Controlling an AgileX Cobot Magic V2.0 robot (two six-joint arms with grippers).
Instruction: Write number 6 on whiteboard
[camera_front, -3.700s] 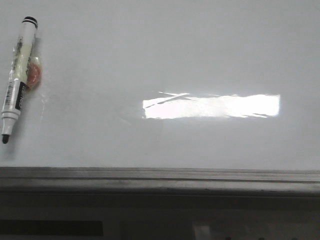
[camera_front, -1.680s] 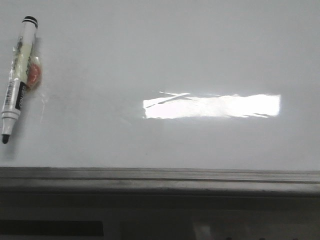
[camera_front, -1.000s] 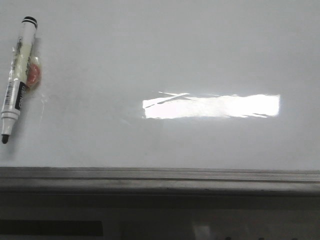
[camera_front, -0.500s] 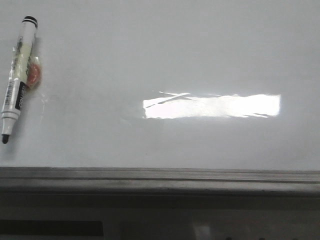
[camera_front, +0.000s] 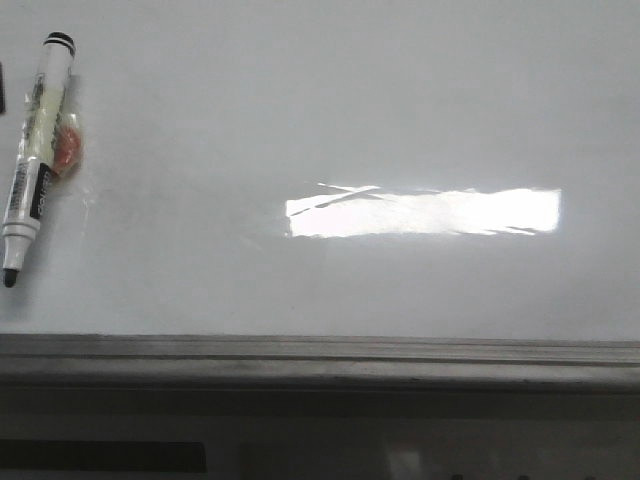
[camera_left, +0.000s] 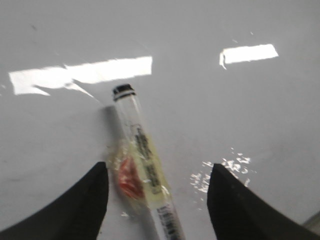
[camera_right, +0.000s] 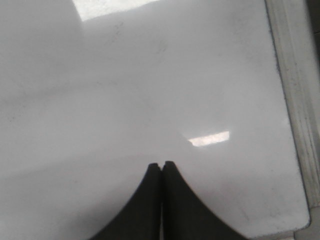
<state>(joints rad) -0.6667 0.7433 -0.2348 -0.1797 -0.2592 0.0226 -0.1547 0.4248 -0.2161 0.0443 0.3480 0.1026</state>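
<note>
Whiteboard (camera_front: 400, 120) blank; no 6 drawn yet. Marker (camera_left: 145, 175) lies uncapped, flat at the board's left. Left gripper (camera_left: 157, 200) has its fingers spread wide, straddling the marker and holding nothing. Centre on the barrel, lower squarely, then close. Right gripper (camera_right: 161, 167) fingers pressed together, empty.
</note>
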